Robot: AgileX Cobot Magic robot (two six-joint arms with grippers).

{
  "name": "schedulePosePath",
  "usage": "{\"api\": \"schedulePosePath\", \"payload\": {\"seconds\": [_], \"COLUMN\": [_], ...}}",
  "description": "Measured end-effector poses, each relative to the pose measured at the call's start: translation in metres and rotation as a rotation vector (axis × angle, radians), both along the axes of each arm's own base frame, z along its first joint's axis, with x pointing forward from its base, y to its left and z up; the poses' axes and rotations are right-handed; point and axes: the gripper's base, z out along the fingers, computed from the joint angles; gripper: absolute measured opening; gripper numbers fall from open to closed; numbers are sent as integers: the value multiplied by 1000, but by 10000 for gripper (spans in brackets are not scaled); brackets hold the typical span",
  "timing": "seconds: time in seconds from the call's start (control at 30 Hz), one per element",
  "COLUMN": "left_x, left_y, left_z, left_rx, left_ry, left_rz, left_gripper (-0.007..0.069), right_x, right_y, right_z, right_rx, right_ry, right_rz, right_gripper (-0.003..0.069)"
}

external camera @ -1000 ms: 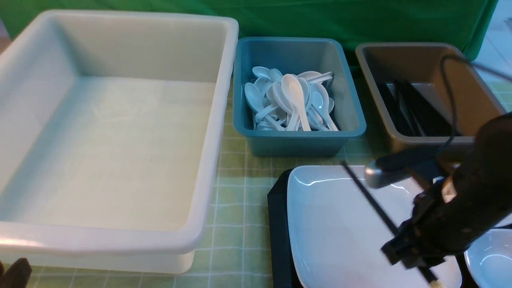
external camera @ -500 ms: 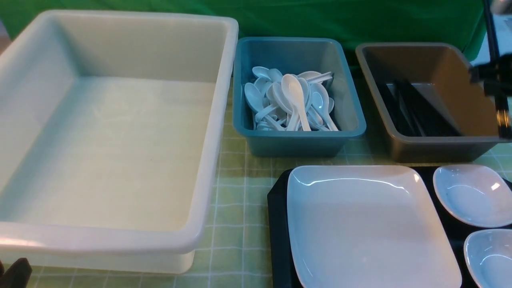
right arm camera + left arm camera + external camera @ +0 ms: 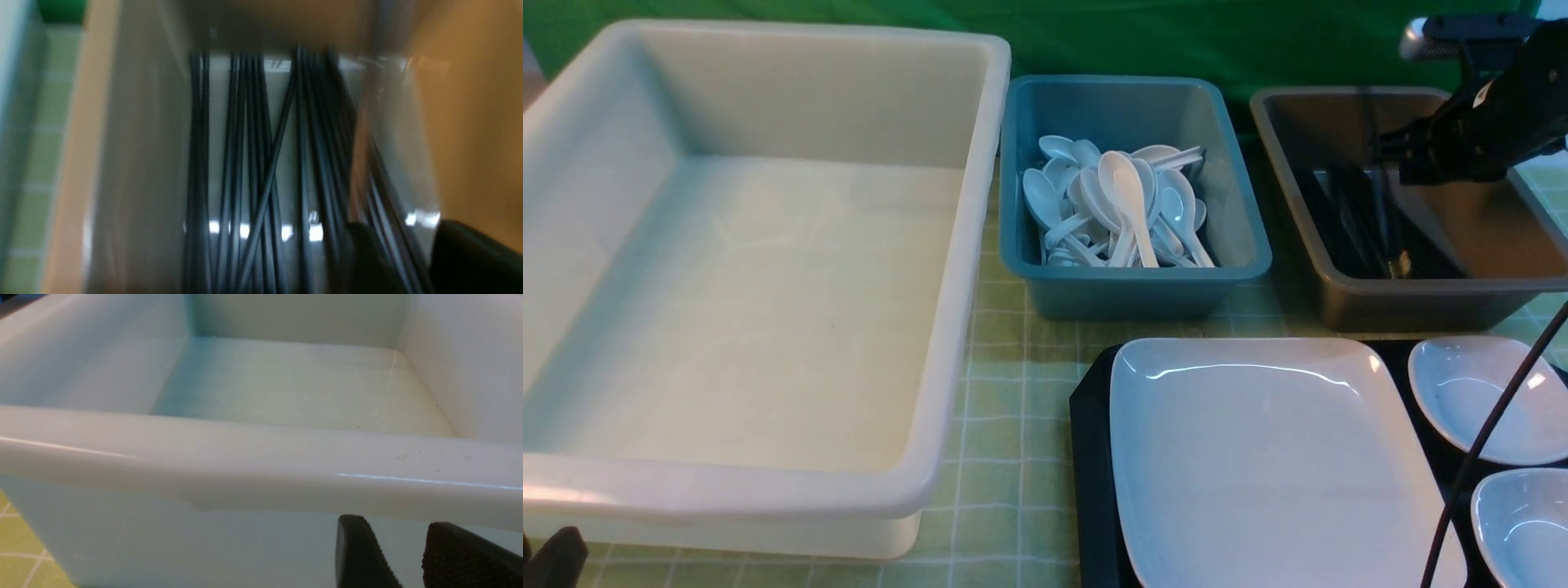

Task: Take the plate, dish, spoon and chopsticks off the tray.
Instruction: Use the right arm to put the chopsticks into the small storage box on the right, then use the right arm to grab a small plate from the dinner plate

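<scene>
**Arms.** The right arm [image 3: 1494, 98] is reaching forward and hanging over the far right part of the brown tub [image 3: 1421, 306], with its wrist tilting down into it. The right gripper [image 3: 404, 232] is holding its fingers apart, the gap wider than a single stick. Blurred black sticks are running through that gap, and whether any is touching a pad cannot be told. The left gripper [image 3: 396, 522] is sitting low at the near left of the table, just in front of the white tub [image 3: 245, 457]. Its fingers are standing apart with nothing between them.

**Views.** The front view is showing the chopsticks [image 3: 1356, 216] lying lengthwise in the brown tub, below the right gripper. Only the right wrist view is showing them as a bundle with some crossing, and it is badly blurred. Only the left wrist view is showing the white tub's rim and inside from close by.

**Surroundings.**
- The plate [image 3: 1258, 457] is lying on the tray [image 3: 1090, 457], filling its left part.
- A small dish [image 3: 1470, 400] and a second small dish [image 3: 1523, 523] are sitting on the tray just right of the plate.
- White spoons [image 3: 1127, 200] are lying heaped in the blue bin [image 3: 1135, 298], which is standing between the two tubs.
- A thin black cable [image 3: 1494, 425] is crossing in front of the small dish and the tray's right part.
- A green checked cloth [image 3: 1005, 408] is covering the table.
</scene>
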Motion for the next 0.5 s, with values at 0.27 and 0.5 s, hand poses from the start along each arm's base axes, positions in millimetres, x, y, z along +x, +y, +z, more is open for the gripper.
{"api": "schedulePosePath", "payload": {"seconds": [0.27,0.5], "left_x": [0,0], "left_y": [0,0], "left_z": [0,0], "left_rx": [0,0], "left_ry": [0,0], "left_rz": [0,0], "left_gripper": [223,223], "right_x": [-39,-102], "right_y": [-4,-6], "right_z": [55,125], "right_rx": [-119,-123], "right_ry": [265,240], "right_rz": [122,131], "right_gripper": [141,1]}}
